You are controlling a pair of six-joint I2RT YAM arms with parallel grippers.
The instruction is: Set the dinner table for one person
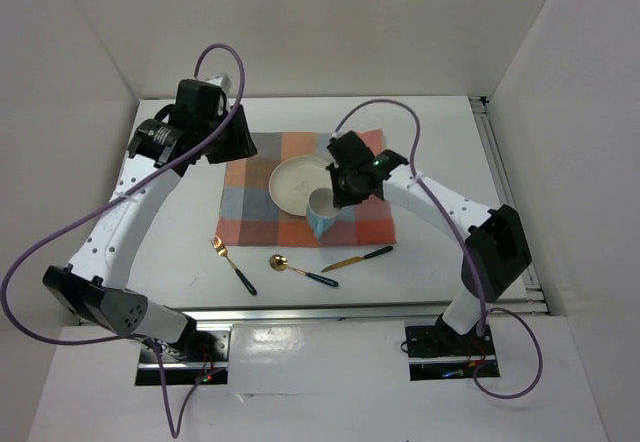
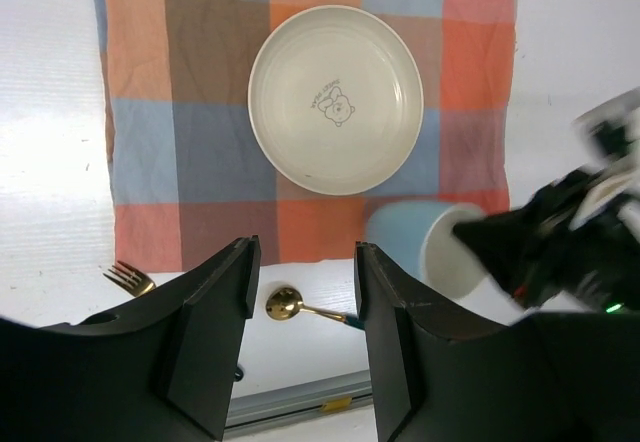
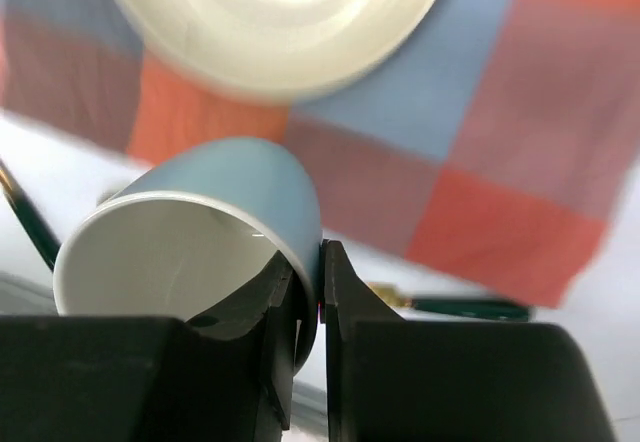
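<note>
My right gripper point(image 3: 310, 262) pinches the rim of the pale blue white-lined cup point(image 3: 220, 202), tilted over the checked cloth mat point(image 3: 500, 192) at its near edge, on the white rectangular dinner table point(image 1: 190, 212); I should stand it upright before letting go; my left gripper point(image 2: 305, 252) hangs parted, empty.

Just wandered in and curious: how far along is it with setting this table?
Done: the plate sits on the checked mat. In hand: the right gripper is shut on the blue cup at its rim, tilted at the mat's near edge. Remaining: fork, spoon and knife lie on the table in front of the mat, not beside the plate. The left gripper is open and empty.
</note>
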